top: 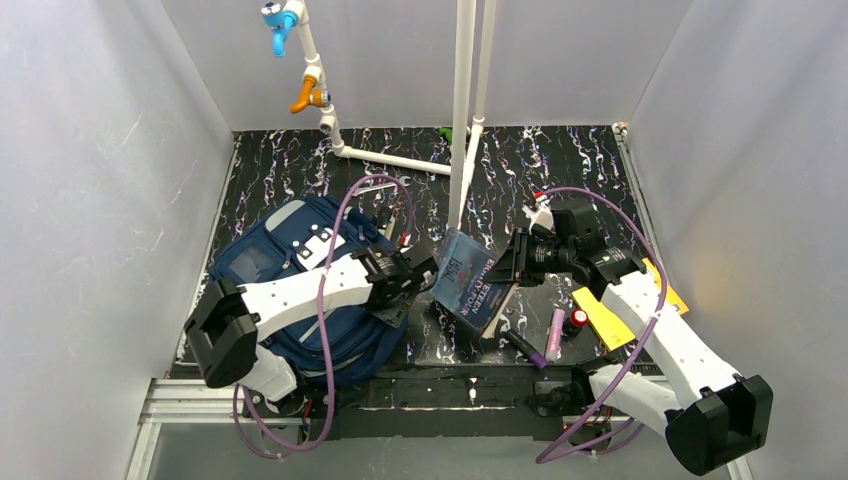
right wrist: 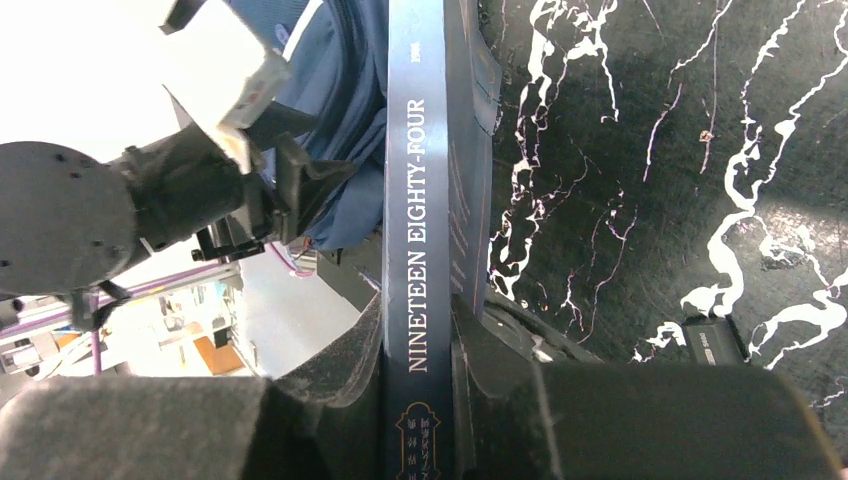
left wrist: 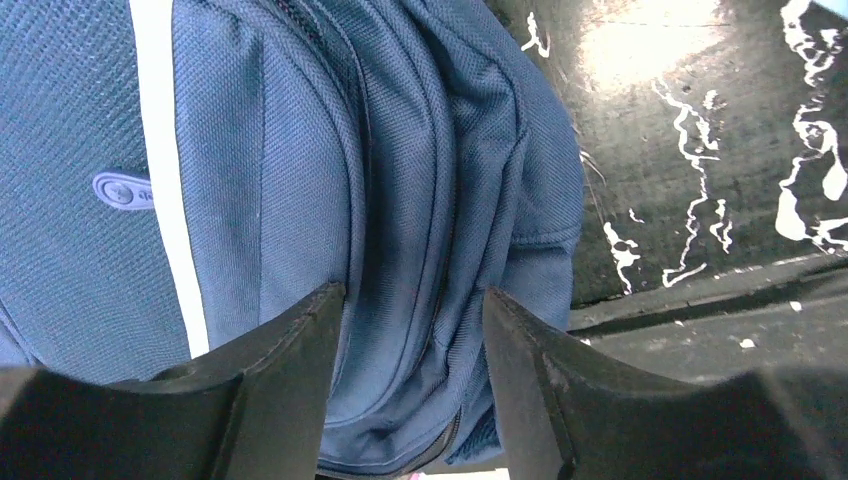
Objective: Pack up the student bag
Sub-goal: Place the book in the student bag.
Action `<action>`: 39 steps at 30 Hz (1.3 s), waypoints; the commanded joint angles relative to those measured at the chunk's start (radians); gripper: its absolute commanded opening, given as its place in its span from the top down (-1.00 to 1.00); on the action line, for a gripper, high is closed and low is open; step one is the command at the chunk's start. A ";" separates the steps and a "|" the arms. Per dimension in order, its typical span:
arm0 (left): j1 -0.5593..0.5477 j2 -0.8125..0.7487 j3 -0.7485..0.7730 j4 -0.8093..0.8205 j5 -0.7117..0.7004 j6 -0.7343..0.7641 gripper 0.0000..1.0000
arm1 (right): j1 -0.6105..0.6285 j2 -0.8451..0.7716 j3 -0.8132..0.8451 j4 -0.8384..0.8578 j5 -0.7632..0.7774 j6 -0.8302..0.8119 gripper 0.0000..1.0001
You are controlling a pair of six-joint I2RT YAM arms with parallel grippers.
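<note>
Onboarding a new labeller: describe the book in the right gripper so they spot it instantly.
Find the navy student bag on the left of the black marbled table. Just right of it, near the white pole, the right gripper clamps a tilted dark blue book. Unlike the pink tube and yellow pad lying nearby, its spine reads NINETEEN EIGHTY-FOUR.

The navy, grey-striped student bag (top: 268, 250) lies flat, left.

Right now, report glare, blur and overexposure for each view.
Top external: evenly lit, sharp. Left wrist: glare patch on the glossy black white-veined tabletop; navy fabric backpack weave crisp. Right wrist: left arm's white casing blown out; dark blue book lettering readable.
</note>
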 commanded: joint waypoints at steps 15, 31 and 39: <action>-0.020 0.066 -0.021 0.055 -0.047 -0.070 -0.18 | 0.004 -0.042 -0.045 0.146 -0.108 0.052 0.97; -0.021 0.178 0.013 0.004 -0.163 -0.011 0.42 | 0.004 -0.050 -0.059 0.150 -0.108 0.060 0.97; -0.020 -0.010 0.157 -0.123 -0.291 0.013 1.00 | 0.005 -0.029 -0.035 0.085 -0.096 0.026 0.97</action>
